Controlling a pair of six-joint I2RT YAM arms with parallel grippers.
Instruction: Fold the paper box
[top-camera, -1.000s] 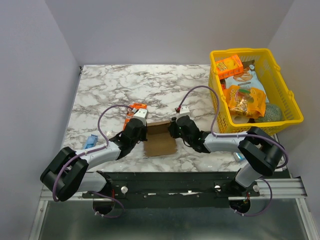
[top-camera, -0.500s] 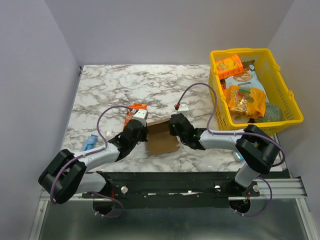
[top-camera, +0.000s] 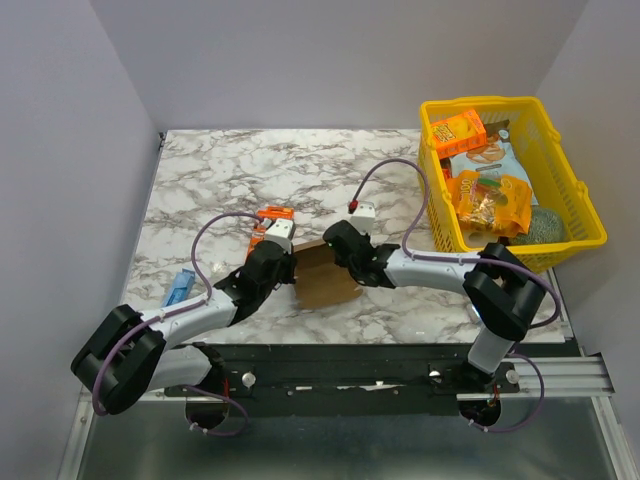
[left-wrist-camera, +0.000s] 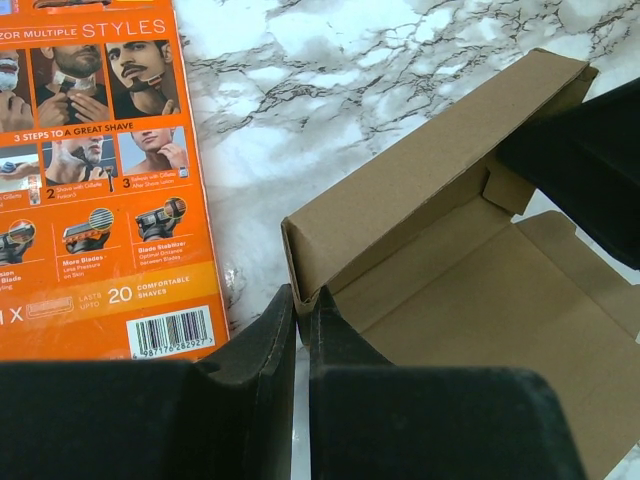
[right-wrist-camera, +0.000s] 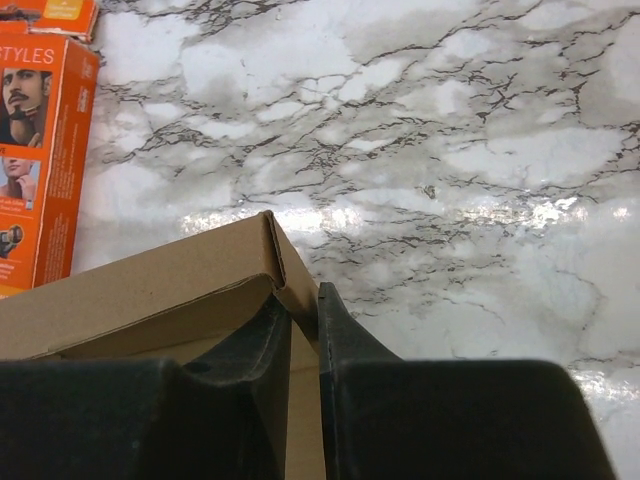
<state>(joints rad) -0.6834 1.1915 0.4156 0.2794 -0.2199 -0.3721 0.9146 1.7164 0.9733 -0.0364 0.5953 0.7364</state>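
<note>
One marble table (top-camera: 250, 170) carries everything. A yellow basket (top-camera: 575, 175) full of snacks sits at its far right edge, well apart from the work. Both arms reach in from the near edge and meet at the middle of the table, one on each side of the paper box (top-camera: 322, 275).

The paper box lies there as a plain brown tray, open side up, with its far wall raised and its floor stretching toward the near edge. The left wrist view shows a side flap tucked inside the far right corner.

An orange razor box (top-camera: 268, 225) lies just to the left of it, near but seemingly not touching, and looks like a bystander. A small blue item (top-camera: 180, 288) rests further left, near the table's edge.

The left gripper (left-wrist-camera: 303, 300) is clenched on the thin cardboard at the far left corner. It probably pins that end so the wall stays upright while the other side is worked. The right gripper (right-wrist-camera: 305, 300) straddles the far right corner, its fingers drawn to a narrow slit with the side wall's edge between them. They appear to pinch it.

Holding opposite corners lets each arm brace the sheet against the other's push. I judge the fold about halfway done, with the near panels not yet raised
</note>
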